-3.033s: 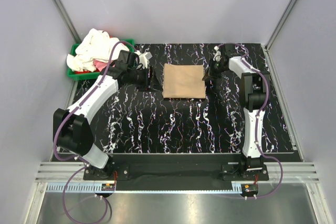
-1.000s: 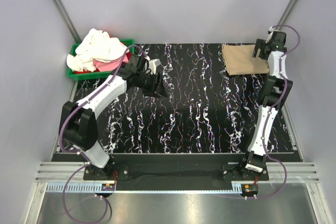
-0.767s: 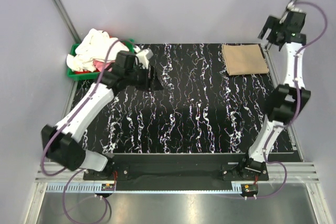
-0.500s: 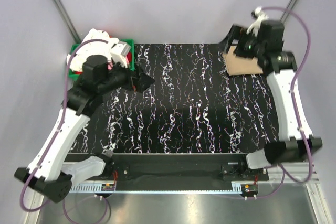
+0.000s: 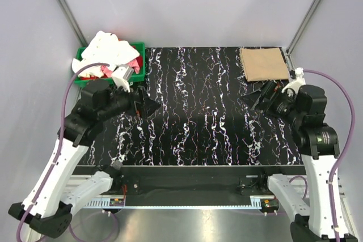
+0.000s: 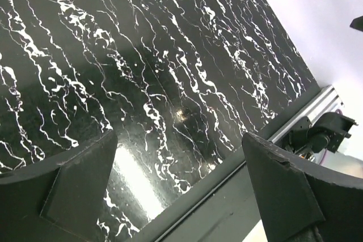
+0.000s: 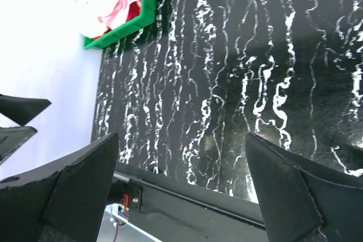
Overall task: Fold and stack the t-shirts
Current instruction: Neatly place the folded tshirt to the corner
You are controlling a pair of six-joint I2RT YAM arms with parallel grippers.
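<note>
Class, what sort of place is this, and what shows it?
Probably a robot lab cell: left arm and right arm bolted at the edge of a black marbled table, plain walls closing it in.

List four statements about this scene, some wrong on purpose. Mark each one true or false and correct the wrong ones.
1. The folded tan shirt lies at the far right corner of the table. True.
2. The green bin is empty. False: it holds crumpled clothes, white and red.
3. The left gripper is clamped on a shirt. False: its fingers are spread with nothing between them.
4. The right gripper is open and holds nothing. True.
</note>
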